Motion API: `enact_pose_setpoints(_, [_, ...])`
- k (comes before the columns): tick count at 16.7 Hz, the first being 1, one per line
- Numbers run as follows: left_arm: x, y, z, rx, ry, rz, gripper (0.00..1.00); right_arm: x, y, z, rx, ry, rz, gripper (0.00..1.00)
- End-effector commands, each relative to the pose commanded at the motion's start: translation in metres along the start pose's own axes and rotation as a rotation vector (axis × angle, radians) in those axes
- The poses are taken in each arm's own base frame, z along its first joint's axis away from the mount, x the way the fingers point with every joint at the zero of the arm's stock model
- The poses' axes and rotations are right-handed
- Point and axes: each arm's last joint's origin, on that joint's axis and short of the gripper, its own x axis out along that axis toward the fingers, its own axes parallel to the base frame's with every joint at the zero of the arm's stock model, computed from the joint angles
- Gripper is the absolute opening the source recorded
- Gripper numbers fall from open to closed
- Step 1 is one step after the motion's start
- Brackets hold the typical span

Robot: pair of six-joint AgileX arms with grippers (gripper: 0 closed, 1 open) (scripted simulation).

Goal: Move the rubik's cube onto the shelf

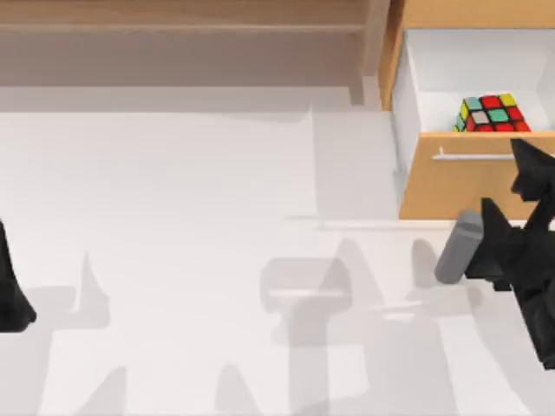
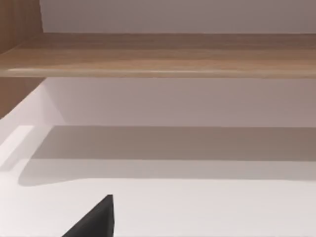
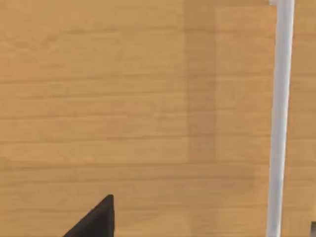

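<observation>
A white tabletop (image 1: 173, 260) stretches beneath two AgileX arms, with the long tan shelf (image 1: 182, 17) running along its far edge, beyond and to the left of the working hand. Beside the shelf's upright post, the orange-wood cabinet (image 1: 451, 186) has its drawer (image 1: 416, 61) pulled open, white-walled inside. The drawer's sole visible content is the rubik's cube (image 1: 492, 113), sitting just behind the drawer front and its silver bar handle (image 1: 473, 157).

The right hand (image 1: 529, 178) hangs in front of that drawer face, close to the handle (the right wrist view shows wood grain and the bar at close range). From the hand, the cube lies just beyond and slightly to the left, past the drawer front, so the coming reach likely goes up and over that panel. Whether its fingers are spread or pressed together cannot be told. The cube, being square, offers no long axis.

The left arm (image 1: 13, 286) sits parked at the tabletop's left edge, far from the cube; the right arm is clearly nearer.
</observation>
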Motion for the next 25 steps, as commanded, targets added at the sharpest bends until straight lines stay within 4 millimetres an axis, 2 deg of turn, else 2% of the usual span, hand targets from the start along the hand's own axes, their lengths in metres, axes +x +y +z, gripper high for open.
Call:
enact_pose_setpoints(3, [0.0,0.0,0.0,0.0,0.0,0.0,1.0,0.013,-0.008,0.045,0.115,-0.136,0.007,1.0])
enact_pose_setpoints(8, [0.0,0.0,0.0,0.0,0.0,0.0,1.0,0.035,-0.017,0.143,0.317,-0.317,0.173,1.0])
enact_pose_setpoints(12, [0.0,0.0,0.0,0.0,0.0,0.0,1.0,0.058,-0.028,0.204,0.445,-0.302,0.402,1.0])
enact_pose_setpoints(15, [0.0,0.0,0.0,0.0,0.0,0.0,1.0,0.085,-0.043,0.229,0.528,-0.192,0.584,1.0])
enact_pose_setpoints(18, [0.0,0.0,0.0,0.0,0.0,0.0,1.0,0.121,-0.062,0.226,0.608,-0.004,0.759,1.0])
enact_pose_setpoints(20, [0.0,0.0,0.0,0.0,0.0,0.0,1.0,0.147,-0.081,0.207,0.664,0.157,0.864,1.0])
enact_pose_setpoints(22, [0.0,0.0,0.0,0.0,0.0,0.0,1.0,0.17,-0.105,0.178,0.731,0.326,0.948,1.0])
enact_pose_setpoints(25, [0.0,0.0,0.0,0.0,0.0,0.0,1.0,0.2,-0.148,0.117,0.874,0.565,1.012,1.0])
